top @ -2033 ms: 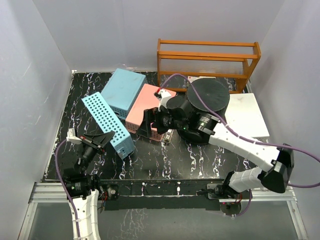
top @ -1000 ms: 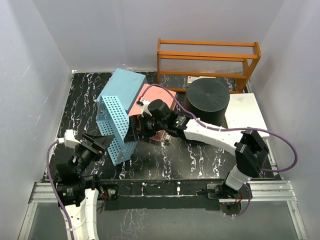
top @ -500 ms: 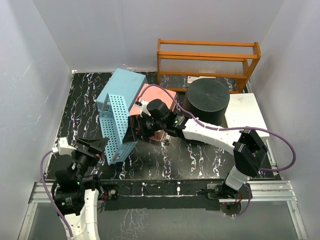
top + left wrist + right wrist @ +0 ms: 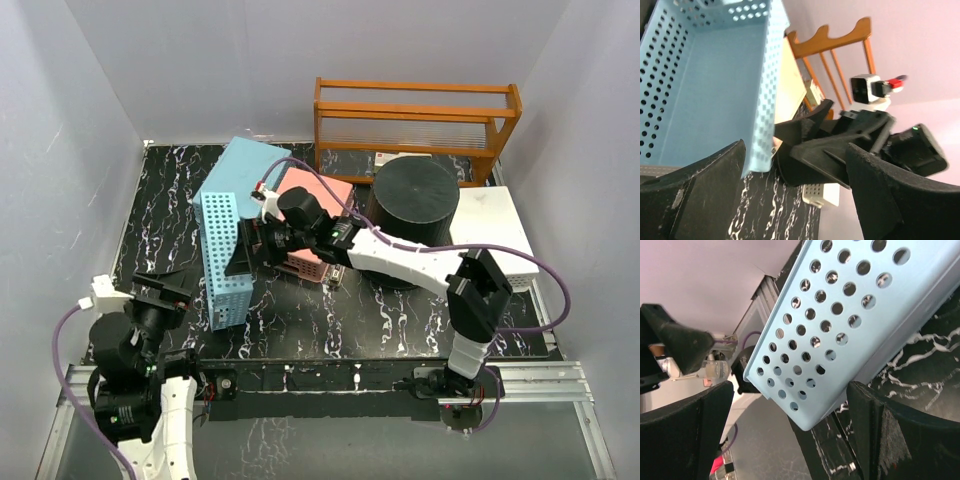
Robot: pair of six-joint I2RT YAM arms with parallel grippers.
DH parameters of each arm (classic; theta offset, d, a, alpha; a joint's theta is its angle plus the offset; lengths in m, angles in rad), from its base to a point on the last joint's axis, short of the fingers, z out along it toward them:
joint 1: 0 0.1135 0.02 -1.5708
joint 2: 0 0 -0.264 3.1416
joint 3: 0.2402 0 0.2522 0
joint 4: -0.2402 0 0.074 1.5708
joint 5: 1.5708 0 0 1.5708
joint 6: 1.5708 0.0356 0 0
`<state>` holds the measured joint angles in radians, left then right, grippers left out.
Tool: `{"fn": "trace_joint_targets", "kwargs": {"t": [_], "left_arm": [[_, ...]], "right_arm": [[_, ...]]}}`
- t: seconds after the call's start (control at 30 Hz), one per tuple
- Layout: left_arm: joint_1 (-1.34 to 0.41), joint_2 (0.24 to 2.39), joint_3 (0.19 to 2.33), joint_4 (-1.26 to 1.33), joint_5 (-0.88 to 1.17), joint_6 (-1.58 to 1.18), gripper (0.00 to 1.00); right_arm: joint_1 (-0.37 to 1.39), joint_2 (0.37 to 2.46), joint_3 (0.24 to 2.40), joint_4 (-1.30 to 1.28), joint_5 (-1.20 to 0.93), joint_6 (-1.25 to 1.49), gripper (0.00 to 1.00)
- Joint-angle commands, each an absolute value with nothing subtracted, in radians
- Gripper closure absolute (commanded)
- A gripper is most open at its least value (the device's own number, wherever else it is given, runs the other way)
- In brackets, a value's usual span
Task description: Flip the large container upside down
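A round black bucket stands at the back right with a flat round face turned up, and neither gripper touches it. My right gripper (image 4: 243, 250) reaches left and is open against the large container, a blue perforated basket (image 4: 225, 258) that stands on its long side. In the right wrist view the basket's holed wall (image 4: 840, 325) lies between the wide-open fingers (image 4: 790, 432). My left gripper (image 4: 160, 292) hovers open at the near left, short of the basket. The left wrist view looks between its open fingers (image 4: 795, 192) into the basket's hollow (image 4: 705, 85).
A pink basket (image 4: 318, 212) lies behind the right gripper. A second blue basket (image 4: 250, 172) lies bottom-up at the back. A white basket (image 4: 495, 235) sits at the right edge. An orange wooden rack (image 4: 415, 115) stands along the back wall, and grey walls enclose the table.
The right gripper moved left and turned the blue perforated basket, which was already tilted up on its side. The left arm drew back toward the near-left corner. The black bucket has not moved.
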<state>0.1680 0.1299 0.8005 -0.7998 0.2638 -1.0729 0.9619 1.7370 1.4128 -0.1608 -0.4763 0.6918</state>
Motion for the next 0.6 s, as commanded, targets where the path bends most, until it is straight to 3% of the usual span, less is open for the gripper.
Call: {"fn": "trace_joint_targets", "kwargs": {"t": [0.0,0.4,0.57], "left_arm": [[0.165,0.12,0.944,-0.84,0.115,-1.1,0.2],[0.165,0.248,1.183,-1.012,-0.078,-1.024,0.18],[0.151,0.365,1.245,-1.123,-0.117,-0.936,0.1]], "right_arm": [[0.988,1.807,1.528,-0.085,-0.528,0.697,0.04],[1.067,1.979,1.728,-0.099,-0.564,0.697,0.04],[1.073,1.993,1.741,-0.105,-0.561,0.698,0.04]]}}
